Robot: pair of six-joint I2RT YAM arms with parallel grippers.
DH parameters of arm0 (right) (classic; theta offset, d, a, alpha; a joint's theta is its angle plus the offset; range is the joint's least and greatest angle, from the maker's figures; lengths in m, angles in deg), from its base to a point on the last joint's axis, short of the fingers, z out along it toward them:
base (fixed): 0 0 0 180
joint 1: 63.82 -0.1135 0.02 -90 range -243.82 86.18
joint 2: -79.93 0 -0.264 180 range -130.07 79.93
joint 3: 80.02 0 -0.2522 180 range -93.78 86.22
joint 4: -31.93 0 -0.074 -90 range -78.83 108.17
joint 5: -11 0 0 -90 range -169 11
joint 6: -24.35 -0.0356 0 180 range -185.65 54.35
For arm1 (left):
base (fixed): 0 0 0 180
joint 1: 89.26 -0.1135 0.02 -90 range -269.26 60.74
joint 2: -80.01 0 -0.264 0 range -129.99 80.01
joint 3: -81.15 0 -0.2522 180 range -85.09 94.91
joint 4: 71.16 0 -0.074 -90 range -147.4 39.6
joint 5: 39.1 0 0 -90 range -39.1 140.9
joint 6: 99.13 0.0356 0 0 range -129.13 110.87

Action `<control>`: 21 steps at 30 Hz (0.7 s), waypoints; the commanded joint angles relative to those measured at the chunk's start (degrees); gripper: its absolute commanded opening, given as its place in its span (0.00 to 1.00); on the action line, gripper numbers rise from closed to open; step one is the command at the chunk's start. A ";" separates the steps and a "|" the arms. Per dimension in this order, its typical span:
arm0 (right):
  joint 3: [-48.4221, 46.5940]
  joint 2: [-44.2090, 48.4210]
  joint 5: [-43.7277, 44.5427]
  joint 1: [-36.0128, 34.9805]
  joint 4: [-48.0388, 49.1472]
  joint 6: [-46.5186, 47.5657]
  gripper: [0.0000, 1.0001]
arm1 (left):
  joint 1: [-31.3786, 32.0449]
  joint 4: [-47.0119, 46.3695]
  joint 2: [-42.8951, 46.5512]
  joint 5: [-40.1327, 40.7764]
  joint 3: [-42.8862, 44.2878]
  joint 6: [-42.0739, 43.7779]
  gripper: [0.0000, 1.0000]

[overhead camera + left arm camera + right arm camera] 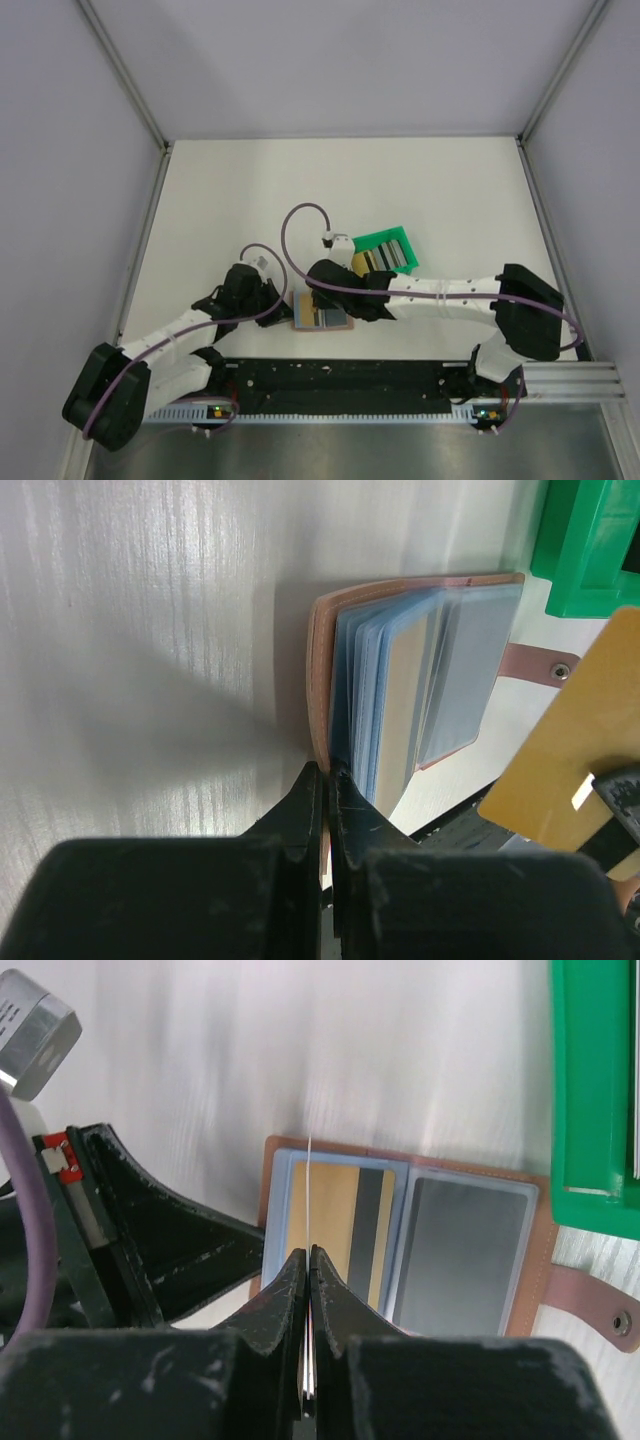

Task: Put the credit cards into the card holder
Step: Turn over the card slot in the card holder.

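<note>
The tan card holder [275,1160] lies open on the table, also seen at card holder [320,318]. Its left clear sleeve holds a gold card with a black stripe [335,1225] and its right sleeve a grey card [460,1260]. My left gripper [327,770] is shut on the holder's tan cover edge [318,680], at the holder's left side, left gripper [288,310]. My right gripper [308,1252] is shut on a yellow-gold credit card [560,750], seen edge-on as a thin line [310,1190] above the left sleeve. In the top view the right gripper [332,296] sits over the holder.
A green open tray [388,252] with more cards stands just behind and to the right of the holder, its wall close to the holder's right edge [590,1090]. The holder's strap with a snap [590,1308] sticks out right. Walls enclose the table.
</note>
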 commanded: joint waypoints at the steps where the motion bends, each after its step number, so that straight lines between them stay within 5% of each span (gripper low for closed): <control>1: -3.31 -2.13 6.35 -1.43 2.49 -2.69 0.00 | 0.13 -1.39 1.22 -0.25 -0.66 -0.43 0.00; 21: -6.47 -8.64 3.90 -3.19 7.07 1.18 0.00 | 0.22 -3.33 0.61 -1.30 -0.83 -1.14 0.00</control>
